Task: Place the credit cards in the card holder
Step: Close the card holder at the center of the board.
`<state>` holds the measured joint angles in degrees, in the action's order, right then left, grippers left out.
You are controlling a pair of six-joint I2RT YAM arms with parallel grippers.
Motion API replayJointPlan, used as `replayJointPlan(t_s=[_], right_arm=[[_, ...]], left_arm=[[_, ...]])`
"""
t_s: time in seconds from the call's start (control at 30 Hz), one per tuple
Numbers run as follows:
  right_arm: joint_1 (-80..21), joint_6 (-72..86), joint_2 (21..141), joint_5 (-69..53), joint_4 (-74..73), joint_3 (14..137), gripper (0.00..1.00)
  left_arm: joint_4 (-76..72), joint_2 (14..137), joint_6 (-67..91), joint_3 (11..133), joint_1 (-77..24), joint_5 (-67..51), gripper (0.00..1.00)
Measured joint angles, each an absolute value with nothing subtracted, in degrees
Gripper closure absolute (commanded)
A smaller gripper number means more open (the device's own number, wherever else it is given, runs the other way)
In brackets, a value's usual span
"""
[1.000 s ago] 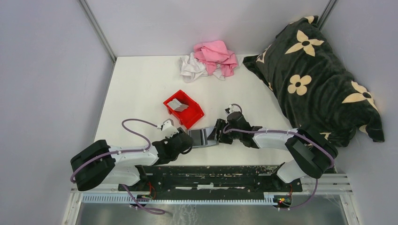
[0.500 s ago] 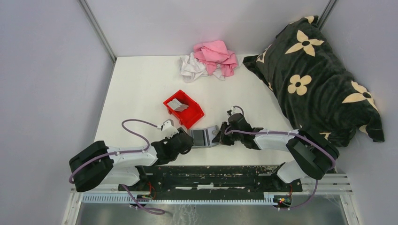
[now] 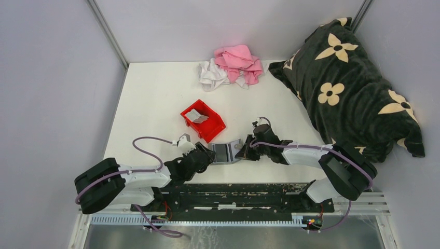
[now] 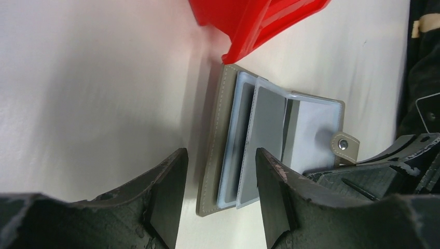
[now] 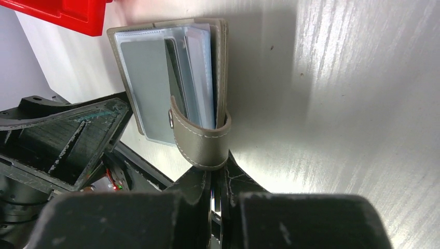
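The card holder (image 3: pixel 226 152) lies open on the table just in front of the red bin, its clear sleeves fanned out (image 4: pixel 259 129). Grey cards show inside the sleeves (image 5: pixel 148 78). My right gripper (image 3: pixel 244 149) is at its right end, shut on the wallet's snap strap (image 5: pixel 202 145), which loops down into the jaws (image 5: pixel 215 168). My left gripper (image 3: pixel 207 154) is open at the wallet's left end, with its fingers on either side of the wallet's near corner (image 4: pixel 219 161) and not touching it. More credit cards (image 3: pixel 197 116) lie in the red bin.
The red bin (image 3: pixel 218 127) stands right behind the wallet, its corner almost over it (image 4: pixel 254 21). Pink and white cloths (image 3: pixel 233 65) lie at the back. A dark flowered blanket (image 3: pixel 347 83) fills the right side. The black base rail (image 3: pixel 233 194) runs along the near edge.
My right gripper has shut on the wallet's strap. The left jaws have widened a little, and the left arm has edged forward toward the wallet.
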<state>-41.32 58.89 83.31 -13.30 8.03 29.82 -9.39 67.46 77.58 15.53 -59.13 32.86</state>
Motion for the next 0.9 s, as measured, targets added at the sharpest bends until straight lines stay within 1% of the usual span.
replayJointPlan(t_s=[0.27,0.5,0.57,0.7,0.9], right_arm=[[-39.53,60.25,84.2,-15.81,6.87,29.91,0.99],[-39.24,60.07,84.47,-16.32,5.13,30.76,0.99],[-39.24,59.86,84.51,-16.27,4.6,31.09,0.97],[-39.24,59.44,84.58,-16.25,3.6,31.62,0.88],[-39.24,57.36,84.58,-14.87,0.3,32.71,0.65]], left_arm=[[-18.61,73.56,76.14,16.23,-59.13,30.35,0.41],[-19.84,73.28,73.93,16.25,-59.13,29.23,0.42],[-19.57,72.01,73.41,16.51,-59.13,29.04,0.43],[-19.38,70.08,72.38,18.74,-59.13,28.42,0.43],[-19.38,70.02,71.44,21.67,-59.24,27.83,0.44]])
